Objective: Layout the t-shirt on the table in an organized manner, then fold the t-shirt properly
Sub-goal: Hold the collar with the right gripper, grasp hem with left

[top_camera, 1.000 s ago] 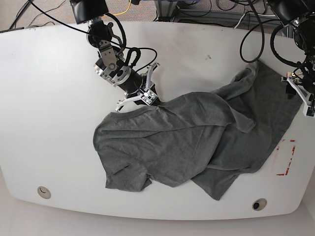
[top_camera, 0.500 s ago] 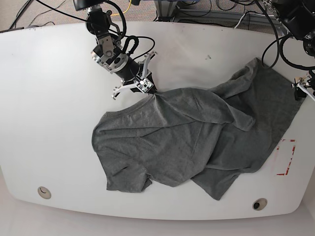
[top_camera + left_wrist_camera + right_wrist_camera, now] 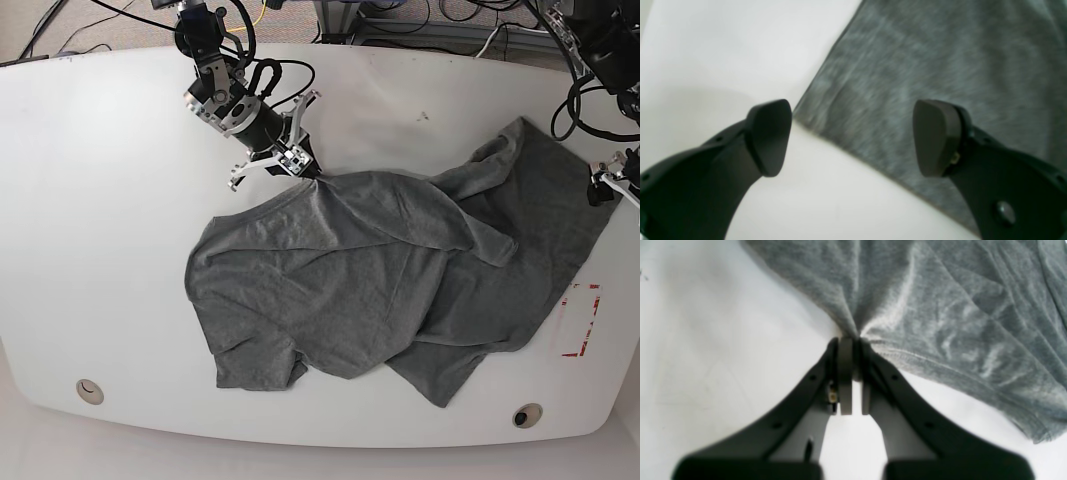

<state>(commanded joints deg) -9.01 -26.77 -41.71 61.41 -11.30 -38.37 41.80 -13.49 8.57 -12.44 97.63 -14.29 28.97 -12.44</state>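
The grey t-shirt (image 3: 390, 270) lies crumpled across the middle and right of the white table (image 3: 100, 220). My right gripper (image 3: 312, 174) is shut on the t-shirt's upper edge at the back left, and in the right wrist view the cloth (image 3: 940, 300) bunches into a pinch at the right gripper (image 3: 850, 340). My left gripper (image 3: 612, 182) hangs at the table's right edge beside the t-shirt. Seen from the left wrist, the left gripper (image 3: 853, 136) is open over a corner of the t-shirt (image 3: 923, 73), its fingers apart with nothing held.
A red dashed rectangle mark (image 3: 580, 320) sits at the right, partly under the cloth. Two round holes (image 3: 89, 391) (image 3: 526, 415) lie near the front edge. Cables (image 3: 440, 15) run behind the table's back edge.
My right gripper has pulled the t-shirt's upper edge back and up the table, stretching the cloth. The left gripper has stayed at the right edge.
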